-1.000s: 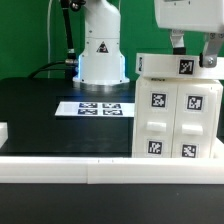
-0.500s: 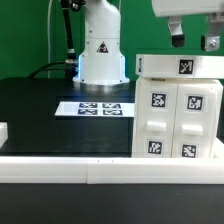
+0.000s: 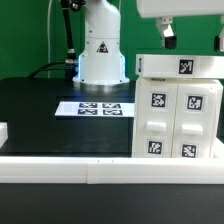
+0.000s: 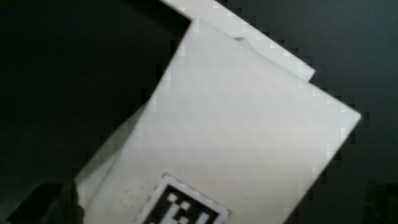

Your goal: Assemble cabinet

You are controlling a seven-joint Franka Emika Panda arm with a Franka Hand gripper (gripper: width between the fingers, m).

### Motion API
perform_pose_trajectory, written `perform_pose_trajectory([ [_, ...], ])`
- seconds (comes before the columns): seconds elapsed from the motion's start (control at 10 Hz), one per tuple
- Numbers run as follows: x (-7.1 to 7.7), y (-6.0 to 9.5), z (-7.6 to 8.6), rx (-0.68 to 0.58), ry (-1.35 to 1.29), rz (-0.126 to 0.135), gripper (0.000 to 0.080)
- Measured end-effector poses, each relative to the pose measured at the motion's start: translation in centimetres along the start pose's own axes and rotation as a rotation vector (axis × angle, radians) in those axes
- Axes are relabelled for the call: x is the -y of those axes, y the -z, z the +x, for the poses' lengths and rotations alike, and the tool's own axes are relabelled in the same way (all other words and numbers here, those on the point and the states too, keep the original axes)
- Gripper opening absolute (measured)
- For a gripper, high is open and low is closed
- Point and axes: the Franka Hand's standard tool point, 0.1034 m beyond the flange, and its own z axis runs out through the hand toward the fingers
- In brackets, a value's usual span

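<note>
Rail (image 3: 110,165) of white runs along the table's near edge, in front of the cabinet (image 3: 178,108). Cabinet stands upright on the black table (image 3: 40,110), at the exterior view's right, tagged panels facing front. Beside it lies the marker board (image 3: 96,108). Directly above the cabinet hangs the gripper (image 3: 193,38), fingers spread wide, holding nothing. Farthest back stands the robot base (image 3: 100,50).

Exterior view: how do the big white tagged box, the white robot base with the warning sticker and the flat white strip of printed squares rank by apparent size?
1. The large white plastic cabinet, though it stands nearest the camera.
2. The white robot base.
3. The flat white marker board.
</note>
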Motion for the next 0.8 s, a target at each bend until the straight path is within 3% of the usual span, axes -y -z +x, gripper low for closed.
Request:
perform_pose_trajectory([
  [0.6, -0.01, 0.08, 0.06, 0.001, 0.420, -0.001, 0.0797],
  [0.8, -0.14, 0.05, 0.17, -0.008, 0.665, -0.017, 0.0797],
])
